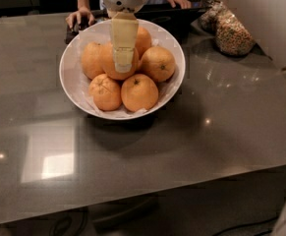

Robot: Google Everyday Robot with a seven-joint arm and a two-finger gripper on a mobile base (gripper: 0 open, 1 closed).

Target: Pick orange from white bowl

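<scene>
The white bowl (70, 85), lined with crinkled white paper, stands on the far middle of the grey table and holds several oranges. The largest orange (106, 63) sits in the middle of the pile, partly hidden by my gripper. My gripper (124, 65), pale yellow under a white round wrist, hangs straight down from the top edge, right in front of that orange and touching or nearly touching it. Smaller oranges with stem dimples lie at the front left (105, 91), front right (139, 92) and right (157, 63).
Two glass cereal jars (233, 36) stand at the back right. A person's hands (78, 17) rest on a dark tray (174, 16) behind the bowl. A white part of my arm is at the right. The table's front edge runs along the bottom.
</scene>
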